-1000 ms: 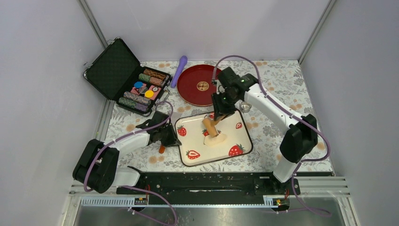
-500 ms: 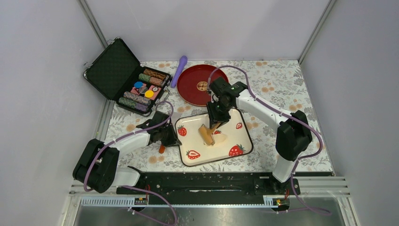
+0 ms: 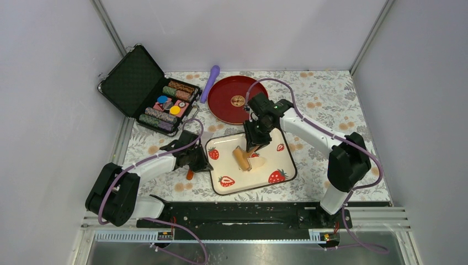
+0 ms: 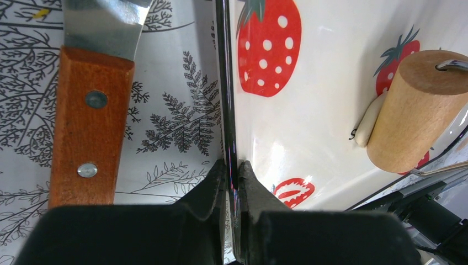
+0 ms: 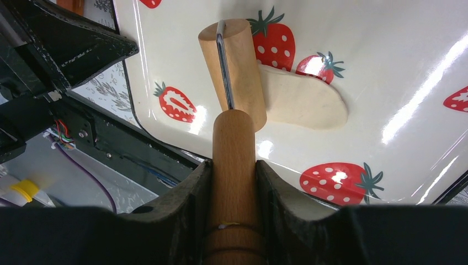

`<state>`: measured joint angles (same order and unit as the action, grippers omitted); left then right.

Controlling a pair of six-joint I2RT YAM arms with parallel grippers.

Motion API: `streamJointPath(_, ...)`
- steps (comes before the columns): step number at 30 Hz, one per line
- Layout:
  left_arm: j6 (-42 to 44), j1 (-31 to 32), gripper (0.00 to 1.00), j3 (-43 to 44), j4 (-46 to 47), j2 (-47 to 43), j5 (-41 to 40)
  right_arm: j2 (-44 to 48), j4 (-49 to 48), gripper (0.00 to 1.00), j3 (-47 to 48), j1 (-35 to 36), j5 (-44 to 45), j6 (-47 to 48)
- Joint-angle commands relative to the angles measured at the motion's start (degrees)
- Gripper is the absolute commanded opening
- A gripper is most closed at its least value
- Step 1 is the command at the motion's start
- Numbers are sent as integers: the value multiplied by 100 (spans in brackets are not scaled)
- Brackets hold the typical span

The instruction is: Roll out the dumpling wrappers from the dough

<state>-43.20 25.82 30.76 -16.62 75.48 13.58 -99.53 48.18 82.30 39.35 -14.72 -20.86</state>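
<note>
A flattened pale piece of dough (image 5: pixel 303 99) lies on the strawberry tray (image 3: pixel 278 165), also visible in the top view as the dough (image 3: pixel 258 162). The wooden roller's drum (image 5: pixel 233 66) rests on the dough's left edge. My right gripper (image 5: pixel 233 165) is shut on the roller's handle. My left gripper (image 4: pixel 233 168) is shut on the tray's left rim, and from there only a sliver of dough (image 4: pixel 368 118) shows beside the drum (image 4: pixel 416 110). A small tan round spot (image 3: pixel 238 101) sits at the red plate's centre; I cannot tell whether it is one of the dumpling wrappers.
A wooden-handled metal scraper (image 4: pixel 88 121) lies just left of the tray. Behind the tray stands the red plate (image 3: pixel 223 105), with a purple tool (image 3: pixel 210 81) beside it. An open black case of poker chips (image 3: pixel 149 94) sits at the back left.
My right gripper has lowered the roller onto the dough. The left gripper stays on the rim.
</note>
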Motion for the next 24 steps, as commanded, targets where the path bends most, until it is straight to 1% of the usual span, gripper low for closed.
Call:
streamJointPath(1, 238, 97, 0, -93, -333, 112, -461, -114, 98, 0, -517, 39, 680, 206)
streamJointPath(6, 216, 98, 0, -91, -332, 106, -463, -261, 84, 0, -844, 105, 850, 241)
streamJointPath(11, 220, 94, 0, -89, -360, 108, -477, -433, 80, 0, -944, 134, 857, 251)
streamJointPath(18, 213, 103, 0, -98, -385, 70, -509, -630, 154, 0, -805, 227, 880, 255)
streamJointPath(24, 200, 98, 0, -88, -394, 54, -506, -805, 410, 0, -472, 341, 1041, 276)
